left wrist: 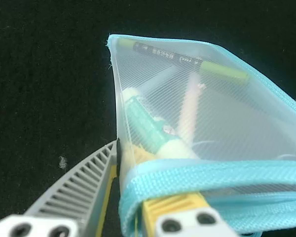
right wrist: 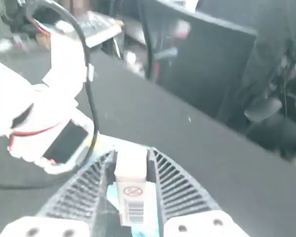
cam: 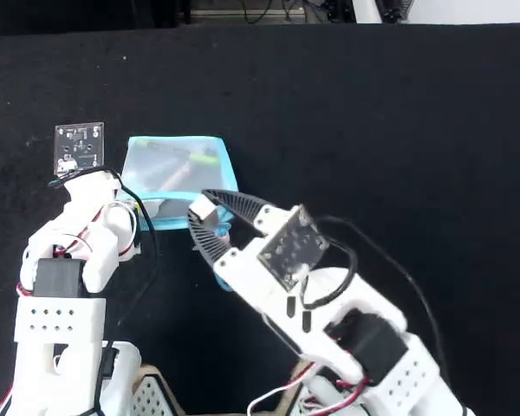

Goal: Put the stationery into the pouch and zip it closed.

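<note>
- Holding a small white eraser [right wrist: 131, 183] pinched between its fingers, the right gripper [cam: 202, 211] hangs at the near right corner of the pouch [cam: 180, 169].
- Left gripper [left wrist: 122, 159] is clamped on the pouch's blue zipper edge at the near left corner.
- Inside the see-through pouch lie a green pen [left wrist: 147, 127], a pink pencil [left wrist: 189, 111] and a yellow-green marker [left wrist: 223, 71].
- Pouch lies on the black table [cam: 399, 130].

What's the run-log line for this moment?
left gripper: shut on translucent blue mesh pouch | right gripper: shut on small white barcoded block, at pouch's near edge | in pouch: green marker
</note>
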